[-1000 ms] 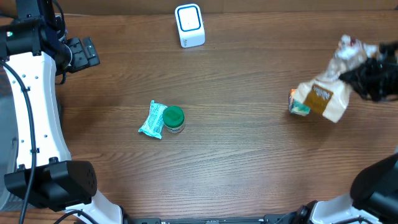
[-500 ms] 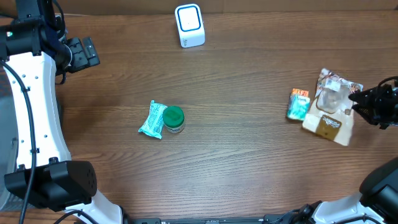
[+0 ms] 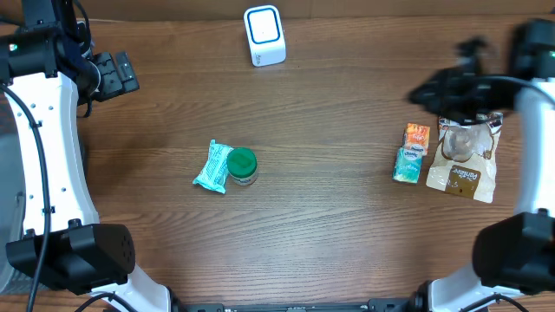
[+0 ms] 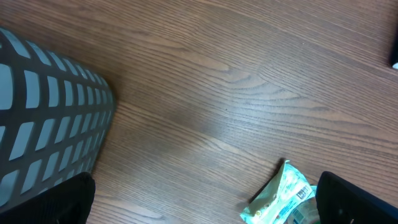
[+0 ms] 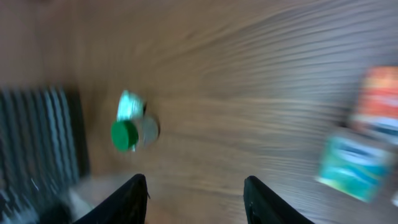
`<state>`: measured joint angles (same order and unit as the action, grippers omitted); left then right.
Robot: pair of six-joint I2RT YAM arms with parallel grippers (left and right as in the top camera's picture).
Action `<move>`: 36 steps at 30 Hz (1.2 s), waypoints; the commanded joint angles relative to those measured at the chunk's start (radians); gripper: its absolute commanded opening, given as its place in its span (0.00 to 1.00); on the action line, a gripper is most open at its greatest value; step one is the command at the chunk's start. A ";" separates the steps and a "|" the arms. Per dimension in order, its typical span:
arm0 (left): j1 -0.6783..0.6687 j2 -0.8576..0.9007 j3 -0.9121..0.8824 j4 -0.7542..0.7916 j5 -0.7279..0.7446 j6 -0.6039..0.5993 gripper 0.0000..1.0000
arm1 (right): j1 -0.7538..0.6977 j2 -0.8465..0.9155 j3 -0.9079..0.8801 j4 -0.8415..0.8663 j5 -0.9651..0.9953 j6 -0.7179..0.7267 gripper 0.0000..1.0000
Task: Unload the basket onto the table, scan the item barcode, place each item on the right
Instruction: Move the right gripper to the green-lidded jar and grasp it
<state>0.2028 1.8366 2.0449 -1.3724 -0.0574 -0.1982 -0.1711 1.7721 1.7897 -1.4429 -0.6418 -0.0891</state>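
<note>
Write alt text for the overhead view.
On a wooden table, a snack bag and a small orange-and-teal pack lie at the right, beside the blurred right gripper. A green-lidded jar and teal wrapper sit centre-left; a white scanner stands at the far edge.

No wording can be read anywhere on the table.
The bag (image 3: 468, 152) has a brown label whose lettering is too small to make out; print on the orange packet (image 3: 417, 136), teal packet (image 3: 407, 165) and teal wrapper (image 3: 211, 166) is equally unclear.
</note>
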 commanded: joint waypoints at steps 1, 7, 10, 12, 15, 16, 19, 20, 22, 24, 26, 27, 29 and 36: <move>0.000 -0.025 0.014 0.000 -0.005 0.023 1.00 | 0.174 -0.009 0.016 0.013 0.092 -0.005 0.52; 0.000 -0.025 0.014 0.000 -0.005 0.023 0.99 | 0.483 0.037 0.007 0.135 0.369 0.187 0.61; 0.000 -0.025 0.014 0.000 -0.005 0.023 1.00 | 0.604 0.061 0.006 0.186 0.428 0.205 0.67; 0.000 -0.025 0.014 0.000 -0.005 0.023 1.00 | 0.670 0.079 0.005 0.225 0.468 0.229 0.69; 0.000 -0.025 0.014 0.000 -0.005 0.023 1.00 | 0.754 0.109 0.005 0.284 0.504 0.227 0.76; 0.000 -0.025 0.014 0.000 -0.005 0.023 1.00 | 0.777 0.123 0.005 0.304 0.511 0.225 0.79; 0.000 -0.025 0.014 0.000 -0.005 0.023 0.99 | 0.828 0.168 0.005 0.353 0.514 0.191 0.86; 0.000 -0.025 0.014 0.000 -0.005 0.023 1.00 | 0.841 0.186 0.005 0.367 0.515 0.184 0.88; 0.000 -0.025 0.014 0.000 -0.005 0.023 1.00 | 0.864 0.220 0.005 0.388 0.513 0.166 0.91; 0.000 -0.025 0.014 0.000 -0.005 0.023 1.00 | 0.885 0.251 0.005 0.401 0.513 0.138 0.93; 0.000 -0.025 0.014 0.000 -0.005 0.023 0.99 | 0.913 0.290 0.005 0.431 0.514 0.085 0.98; 0.000 -0.025 0.014 0.000 -0.005 0.023 1.00 | 0.920 0.300 0.005 0.444 0.515 0.075 0.99; 0.000 -0.025 0.014 0.000 -0.005 0.023 1.00 | 0.935 0.317 0.005 0.469 0.520 0.049 1.00; 0.000 -0.025 0.014 0.000 -0.005 0.023 0.99 | 0.967 0.352 0.005 0.534 0.574 0.032 1.00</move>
<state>0.2028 1.8366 2.0449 -1.3724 -0.0574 -0.1982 0.7876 2.1090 1.7893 -0.9291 -0.0982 -0.0307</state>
